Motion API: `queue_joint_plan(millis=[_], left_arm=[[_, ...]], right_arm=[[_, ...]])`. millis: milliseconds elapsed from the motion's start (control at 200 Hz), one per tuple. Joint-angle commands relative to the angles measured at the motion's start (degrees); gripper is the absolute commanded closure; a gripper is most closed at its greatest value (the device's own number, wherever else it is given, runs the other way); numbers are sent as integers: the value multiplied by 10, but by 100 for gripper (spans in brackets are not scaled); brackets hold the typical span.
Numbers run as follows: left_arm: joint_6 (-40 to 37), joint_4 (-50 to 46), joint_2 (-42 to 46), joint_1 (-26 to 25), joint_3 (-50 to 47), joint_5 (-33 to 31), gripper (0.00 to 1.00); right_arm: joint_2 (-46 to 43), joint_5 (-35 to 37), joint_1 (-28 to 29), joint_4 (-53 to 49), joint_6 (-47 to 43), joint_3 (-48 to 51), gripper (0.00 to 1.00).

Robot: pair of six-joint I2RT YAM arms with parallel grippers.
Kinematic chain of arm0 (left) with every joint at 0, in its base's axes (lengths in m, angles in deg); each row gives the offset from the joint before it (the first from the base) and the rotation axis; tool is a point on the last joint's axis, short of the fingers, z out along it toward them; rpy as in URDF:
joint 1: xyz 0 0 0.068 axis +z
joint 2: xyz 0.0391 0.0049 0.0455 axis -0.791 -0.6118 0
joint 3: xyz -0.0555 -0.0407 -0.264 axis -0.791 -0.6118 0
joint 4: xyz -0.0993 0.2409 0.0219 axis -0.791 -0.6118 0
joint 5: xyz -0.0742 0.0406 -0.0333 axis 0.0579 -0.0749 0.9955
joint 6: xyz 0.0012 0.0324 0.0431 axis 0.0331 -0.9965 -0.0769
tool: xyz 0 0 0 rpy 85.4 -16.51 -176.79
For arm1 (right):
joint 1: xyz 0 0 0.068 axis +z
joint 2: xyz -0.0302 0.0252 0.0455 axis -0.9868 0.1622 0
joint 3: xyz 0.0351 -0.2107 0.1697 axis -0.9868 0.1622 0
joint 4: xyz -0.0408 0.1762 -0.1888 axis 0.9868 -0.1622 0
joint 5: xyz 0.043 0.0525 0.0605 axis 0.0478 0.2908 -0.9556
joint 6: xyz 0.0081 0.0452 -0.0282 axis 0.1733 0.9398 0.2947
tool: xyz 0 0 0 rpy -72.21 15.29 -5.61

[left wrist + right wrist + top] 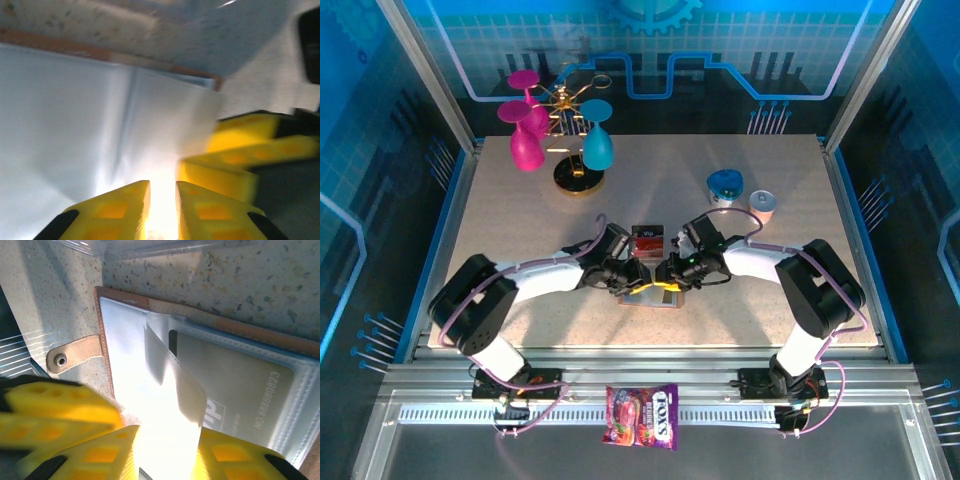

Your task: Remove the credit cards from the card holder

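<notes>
Card holder point(127, 347) lies open on the worktop point(225, 280) with a credit card point(235, 385) still pocketed lengthwise inside, right end effector point(167, 435) closest and straddling its clear sleeve point(170, 375), left end effector point(162, 187) nearly closed over it, can't tell if either's gripping.

The card holder point(648, 299) lay opened flat on the table point(520, 215), about midway between the left and right edges and nearer the front edge than the back. Its rim was brown and its inside a pale grey-blue, fitted with clear plastic sleeves. A tan strap point(82, 350) with a small metal stud stuck out from one side onto the tabletop. A pale card point(240, 390), printed with a number and large white letters, sat tucked inside one sleeve. Another clear leaf stood lifted off the rest. A red-and-black card point(648, 240) lay flat on the table just beyond the holder, toward the back edge.
</notes>
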Motion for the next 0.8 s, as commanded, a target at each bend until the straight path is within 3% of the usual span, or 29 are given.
queue_joint_plan(millis=[0,345,530,795], left_arm=[[-9,-22,52,9,0,-29,76],[-69,-85,187,63,-31,-92,67],[-83,-98,240,100,-53,-92,64],[-87,-101,258,113,-64,-83,59]], right_arm=[[4,-11,10,5,9,-11,69],[20,-5,35,-7,16,-68,63],[44,-4,58,-10,21,-102,58],[93,-2,88,-10,25,-143,52]])
